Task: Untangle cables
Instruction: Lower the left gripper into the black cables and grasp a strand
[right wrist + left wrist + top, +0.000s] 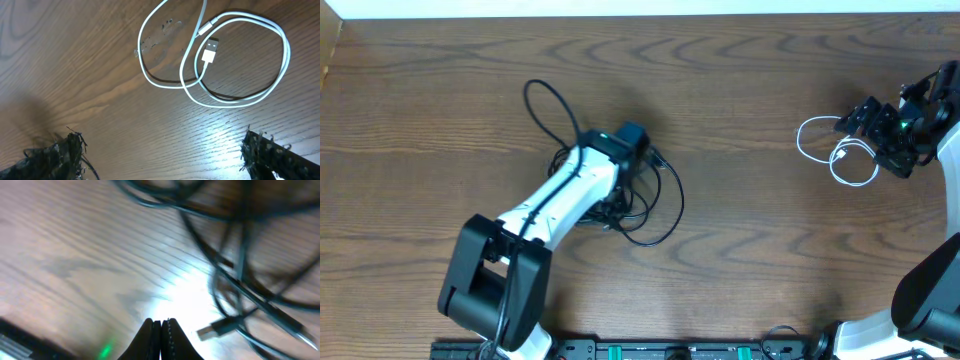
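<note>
Left gripper [161, 329]: jaws pressed together tip to tip, low over the brown wood-grain table [770, 250], no cord visible between them, so it looks like a miss or an empty close. Just ahead and to their right lies a small black plug end [220, 327], not touching the jaws. Beyond it is the bundle of thin black cables [625, 212], crossing and overlapping, with loops spilling out on both sides of the arm. Right gripper [160, 140]: jaws wide apart, holding nothing. The thin white cable with a flat white plug [210, 51] lies ahead of it in loose loops, well apart from the black bundle. Judgement: white cable is separated, so roughly one cord done. The black cords are unsorted, and that's the bulk of the job.
</note>
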### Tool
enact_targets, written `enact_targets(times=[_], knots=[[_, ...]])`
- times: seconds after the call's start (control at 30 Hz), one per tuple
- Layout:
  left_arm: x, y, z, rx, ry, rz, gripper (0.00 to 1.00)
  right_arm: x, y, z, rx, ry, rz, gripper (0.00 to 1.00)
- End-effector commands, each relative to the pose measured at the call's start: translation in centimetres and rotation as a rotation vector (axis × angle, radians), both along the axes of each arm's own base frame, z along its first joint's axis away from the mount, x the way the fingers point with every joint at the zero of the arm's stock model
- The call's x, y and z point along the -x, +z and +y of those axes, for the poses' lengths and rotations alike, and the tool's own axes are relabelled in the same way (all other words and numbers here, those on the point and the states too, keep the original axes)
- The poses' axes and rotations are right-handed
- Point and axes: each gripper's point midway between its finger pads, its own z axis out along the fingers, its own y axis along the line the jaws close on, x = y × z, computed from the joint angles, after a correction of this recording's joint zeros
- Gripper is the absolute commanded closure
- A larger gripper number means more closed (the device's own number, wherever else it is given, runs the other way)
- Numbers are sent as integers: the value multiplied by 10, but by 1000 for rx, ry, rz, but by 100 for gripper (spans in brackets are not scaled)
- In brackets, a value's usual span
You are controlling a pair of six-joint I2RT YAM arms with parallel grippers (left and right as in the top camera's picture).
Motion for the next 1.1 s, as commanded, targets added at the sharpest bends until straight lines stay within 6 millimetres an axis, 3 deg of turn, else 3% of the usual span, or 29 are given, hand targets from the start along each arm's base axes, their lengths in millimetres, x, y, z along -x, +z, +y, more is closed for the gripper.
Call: enact_targets(times=[0.0,0.27,0.57,0.67,0.8,0.97,1.07], knots=[[-4,1,21,-38,88,-14,92,-2,2,1,1,14,-8,1],[-14,-6,31,106,238,0,92,-2,2,1,1,14,-8,1],[-10,-4,0,430,279,103,92,-2,2,1,1,14,-8,1],[-20,5,0,460,270,73,92,-2,2,1,2,14,-9,1],[-39,32,-3,488,242,-10,92,-2,2,1,1,13,-8,1],[-55,60,-12,525,232,-129,83,-2,2,1,2,14,-9,1],[-64,63,-21,545,216,-174,59,-2,2,1,1,14,-8,1]])
